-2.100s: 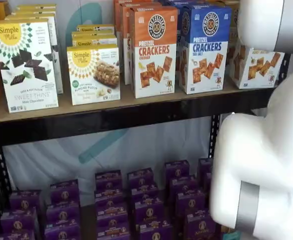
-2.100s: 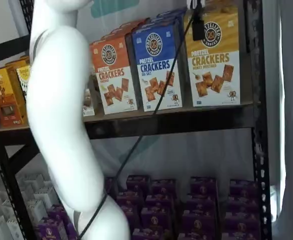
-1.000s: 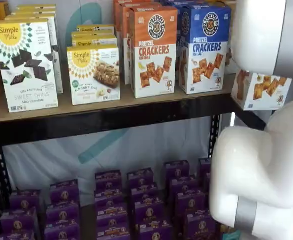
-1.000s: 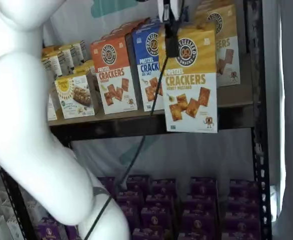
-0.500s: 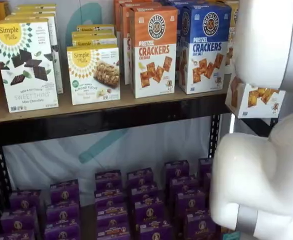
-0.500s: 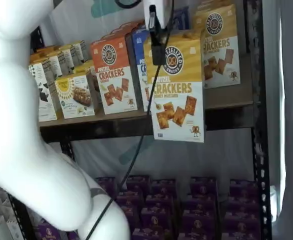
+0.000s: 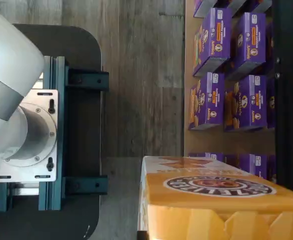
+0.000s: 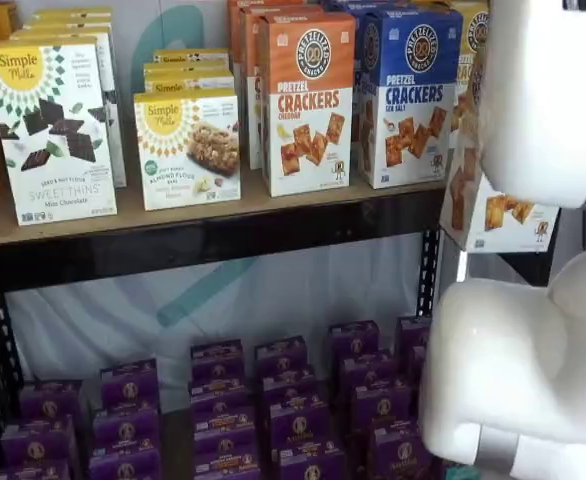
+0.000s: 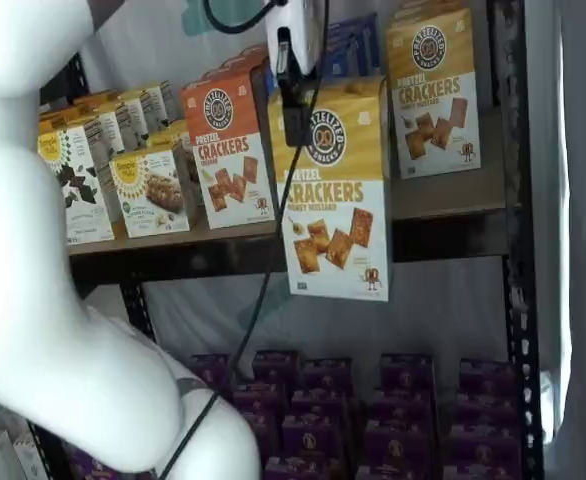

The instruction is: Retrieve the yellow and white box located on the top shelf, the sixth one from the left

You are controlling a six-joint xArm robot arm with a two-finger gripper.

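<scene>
Yellow above, white below: the yellow and white box [image 9: 335, 190] hangs in the air in front of the top shelf [image 9: 443, 200], clear of the board, its lower edge below the black front rail. I read "CRACKERS" and a round dark logo on its face, with orange-brown squares pictured beneath. My gripper [image 9: 295, 75] comes down from the frame's top edge with a cable beside it; the black fingers are closed on the box's upper edge and the box hangs slightly tilted from them.

In a shelf view the same box [image 8: 493, 215] shows only in part, its white lower corner sticking out below the white arm [image 8: 543, 100], beside the right end of the shelf.

In the wrist view the box's [image 7: 216, 200] yellow top and logo fill the near corner. Beyond it I see wood-grain floor and purple boxes [image 7: 221, 100] standing in rows on a lower board.

Shelf contents, both shelf views: an orange-and-white Pretzel Crackers box [image 8: 308, 105] fronting a row, a blue-and-white one [image 8: 410, 95] just beside it, and white Simple Mills boxes [image 8: 188, 145] further along. In a shelf view one more yellow cracker box [image 9: 435, 90] stands on the board, behind the held box and towards the upright. More purple boxes [image 8: 293, 410] fill the level below.
</scene>
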